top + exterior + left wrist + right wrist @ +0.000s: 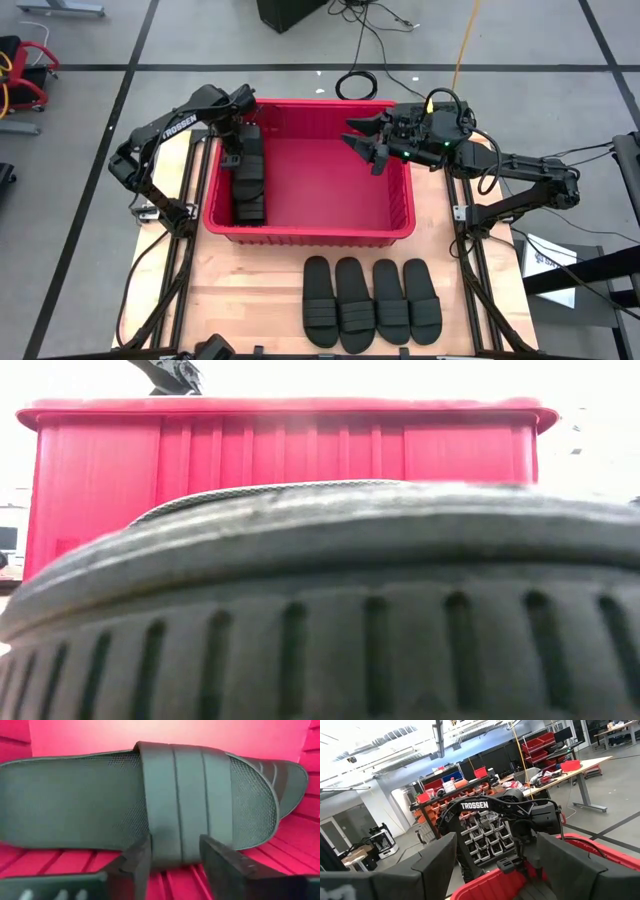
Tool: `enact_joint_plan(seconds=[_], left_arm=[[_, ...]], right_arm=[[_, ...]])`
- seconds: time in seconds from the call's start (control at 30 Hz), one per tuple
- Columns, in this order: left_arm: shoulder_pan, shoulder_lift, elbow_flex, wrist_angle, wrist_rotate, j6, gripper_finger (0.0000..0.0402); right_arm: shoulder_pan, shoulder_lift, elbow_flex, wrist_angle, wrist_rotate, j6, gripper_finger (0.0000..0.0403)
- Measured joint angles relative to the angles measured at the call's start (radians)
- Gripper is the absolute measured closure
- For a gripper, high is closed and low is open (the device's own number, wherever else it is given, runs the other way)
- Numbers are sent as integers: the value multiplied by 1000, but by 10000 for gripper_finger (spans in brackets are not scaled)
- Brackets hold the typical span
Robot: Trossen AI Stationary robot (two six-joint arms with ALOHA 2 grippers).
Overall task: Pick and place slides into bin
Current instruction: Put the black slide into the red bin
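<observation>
The left gripper (172, 862), down inside the bin (385, 232), has its jaws opening to let go of the strap of a slide (125, 800); release it tilted and it could lean on the slide just beyond. The right gripper (365, 148) hovers with jaws open and empty, and four slides (372, 300) wait on the table (245, 300) well in front of both jaws.

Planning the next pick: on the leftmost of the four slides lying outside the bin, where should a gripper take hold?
Judging by its pose, grip the leftmost slide across its raised strap, coming straight down from above: it lies flat, sole down, tight against its neighbour.
</observation>
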Motion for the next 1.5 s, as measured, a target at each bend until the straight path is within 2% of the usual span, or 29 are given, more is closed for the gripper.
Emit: enact_joint_plan(seconds=[0.2, 0.4, 0.7, 0.9, 1.13, 1.3, 1.5], left_arm=[[-1, 0, 24, 10, -91, -31, 181], [-2, 0, 135, 29, -182, -79, 151], [-34, 0, 371, 15, -100, -241, 147], [-100, 0, 528, 8, -99, -323, 146], [-190, -6, 698, 7, -91, -495, 147], [-289, -21, 762, 6, -74, -567, 147], [-426, -29, 766, -24, -73, -660, 147]], right_arm=[[0, 0, 0, 0, 0, -8, 138], [-3, 0, 0, -6, 1, -11, 138], [-3, 0, 0, -8, 3, -11, 138], [-3, 0, 0, -8, 4, -12, 138], [-3, 0, 0, -4, 4, -26, 138], [-3, 0, 0, 8, 4, -30, 138], [-3, 0, 0, -28, 1, -34, 138]])
